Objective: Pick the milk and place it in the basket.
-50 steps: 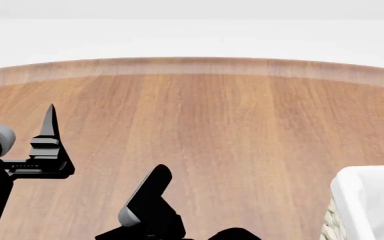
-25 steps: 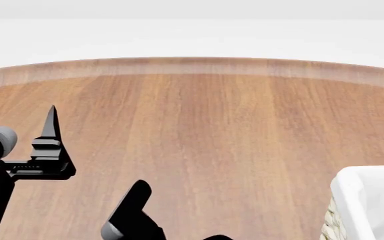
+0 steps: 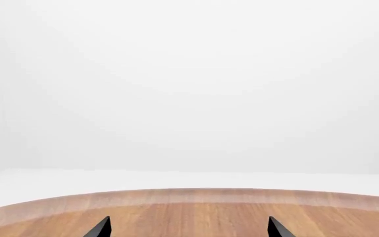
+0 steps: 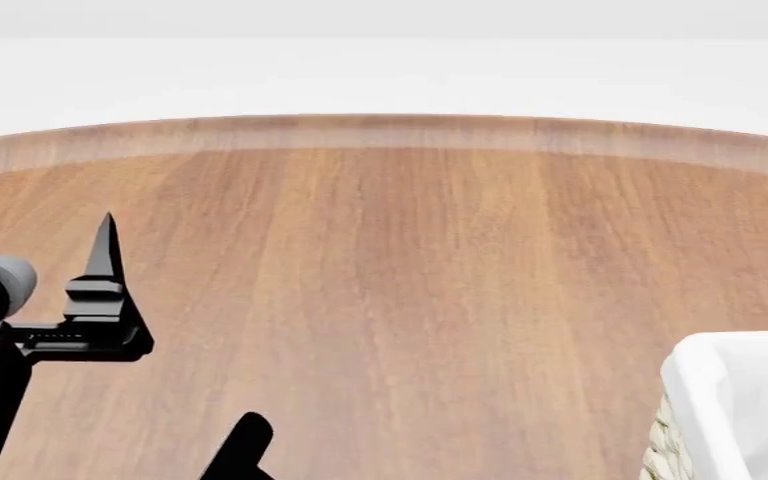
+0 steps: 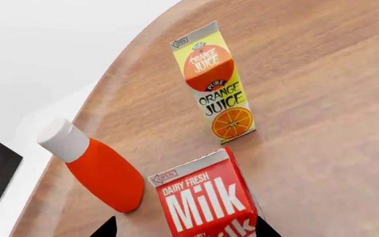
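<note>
1. Since a second ago the right arm has dropped almost out of the head view; only a dark tip shows at the lower edge, while the left end effector (image 4: pixel 31 235) holds the same spot above the surface (image 4: pixel 398 260).
2. Basket (image 4: pixel 744 400): only its corner with the white lining shows at the head view's lower right, and what can be seen of the inside looks empty (most of it is out of frame).
3. Milk (image 5: pixel 209 202) stands upright on the surface, between the two spread fingertips of the right end effector (image 5: pixel 184 227), which hangs over the carton with nothing pinched. An orange juice carton (image 5: pixel 214 81) stands beyond it, and an orange bottle (image 5: pixel 97 173) with a white cap stands just beside it.
4. To do the grasp well, I judge the fingers should straddle the carton's flat sides squarely and go low enough before squeezing, keeping clear of the bottle so it is not knocked.
5. Left end effector is spread and empty, its tips over bare wood in the left wrist view.
</note>
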